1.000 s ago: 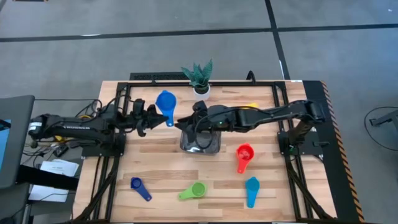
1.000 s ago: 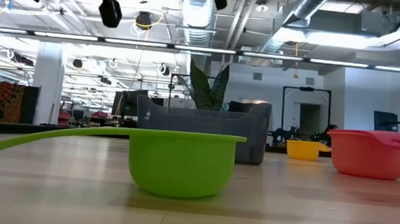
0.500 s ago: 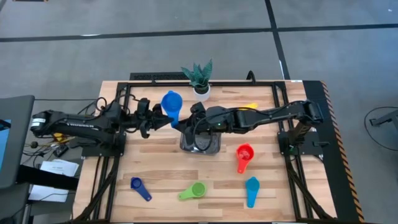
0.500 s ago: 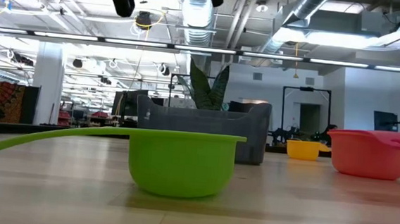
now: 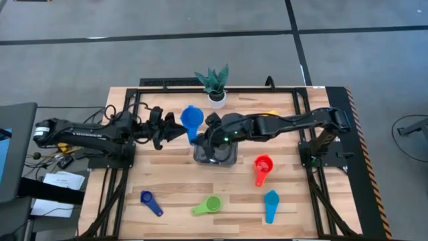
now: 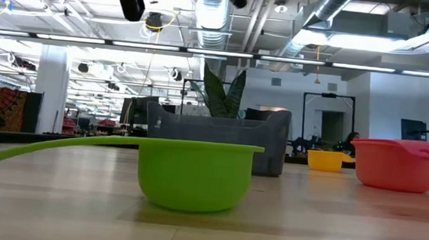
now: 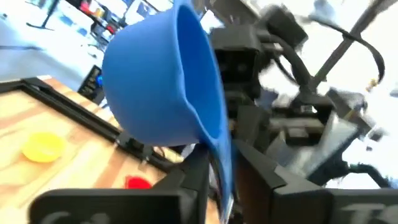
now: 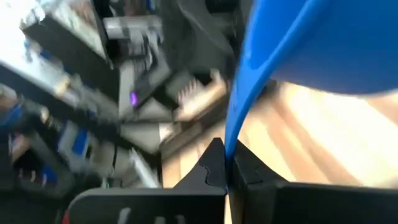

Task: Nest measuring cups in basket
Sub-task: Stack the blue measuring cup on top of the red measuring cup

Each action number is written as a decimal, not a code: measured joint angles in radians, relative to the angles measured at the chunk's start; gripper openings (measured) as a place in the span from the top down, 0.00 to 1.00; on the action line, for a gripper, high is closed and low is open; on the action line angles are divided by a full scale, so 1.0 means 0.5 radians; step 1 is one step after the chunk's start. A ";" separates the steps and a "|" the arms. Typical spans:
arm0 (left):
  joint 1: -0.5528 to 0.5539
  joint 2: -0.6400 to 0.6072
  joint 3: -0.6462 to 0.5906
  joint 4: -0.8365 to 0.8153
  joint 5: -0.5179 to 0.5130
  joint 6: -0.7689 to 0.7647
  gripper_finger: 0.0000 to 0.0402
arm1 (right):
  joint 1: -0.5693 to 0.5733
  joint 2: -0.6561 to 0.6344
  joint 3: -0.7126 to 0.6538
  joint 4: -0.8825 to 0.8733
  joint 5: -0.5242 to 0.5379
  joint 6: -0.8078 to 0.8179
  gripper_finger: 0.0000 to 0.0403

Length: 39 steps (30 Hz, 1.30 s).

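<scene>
A blue measuring cup (image 5: 192, 118) hangs in the air just left of the far end of the dark mesh basket (image 5: 215, 154), held level, its mouth up. My left gripper (image 5: 178, 129) reaches in from the table's left and is opening to let go of it. My right gripper (image 5: 206, 127) reaches in from the right above the basket and meets the same cup. On the table stand a red cup (image 5: 263, 165), a light blue cup (image 5: 271, 203), a green cup (image 5: 209, 205) and a dark blue cup (image 5: 150, 201). A yellow cup (image 5: 270, 114) peeks out behind the right arm. My left gripper (image 7: 221, 171) is opening its two fingers around the blue cup's flat handle (image 7: 219, 146), coming level from the table's left. The bowl (image 7: 158, 81) stands out beyond the fingertips, lifted clear and level, mouth up. My right gripper (image 8: 227, 154) has a thin blue edge of the cup (image 8: 234, 118) between its nearly closed fingertips, coming from the table's right. Rim or wall, I cannot tell. The bowl (image 8: 323, 43) lies beyond the fingers.
A white-potted plant (image 5: 214, 85) stands at the far edge behind the cup. In the low view the green cup (image 6: 196, 172) fills the foreground, with the basket (image 6: 221, 139), red cup (image 6: 397, 164) and yellow cup (image 6: 325, 159) behind. Bare wood lies at the near left.
My left gripper has carried the blue cup toward the table's right and a little nearer, up to my right gripper above the basket's far end. The cup has stayed about level, mouth up, on the way.
</scene>
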 joint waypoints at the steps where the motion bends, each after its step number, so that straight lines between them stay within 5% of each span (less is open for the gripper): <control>1: 0.006 -0.008 0.000 -0.037 -0.001 0.014 0.82 | 0.016 -0.030 -0.002 -0.093 -0.025 0.001 0.99; 9: 0.035 -0.135 0.002 -0.359 -0.046 0.059 0.72 | 0.245 -0.300 -0.078 -0.609 -0.081 -0.002 0.99; 15: 0.033 -0.172 0.001 -0.393 -0.067 0.131 0.73 | 0.453 -0.667 -0.681 -0.290 -0.013 0.334 0.99; 26: 0.035 -0.163 0.002 -0.520 -0.174 0.123 0.73 | 1.039 -1.132 -1.822 0.469 0.840 1.364 0.99; 32: 0.034 -0.163 0.002 -0.560 -0.251 0.121 0.73 | 1.399 -1.173 -2.105 0.691 1.357 1.727 0.99; 39: 0.034 -0.163 0.002 -0.592 -0.333 0.116 0.73 | 1.606 -1.157 -2.272 0.720 1.635 1.994 0.99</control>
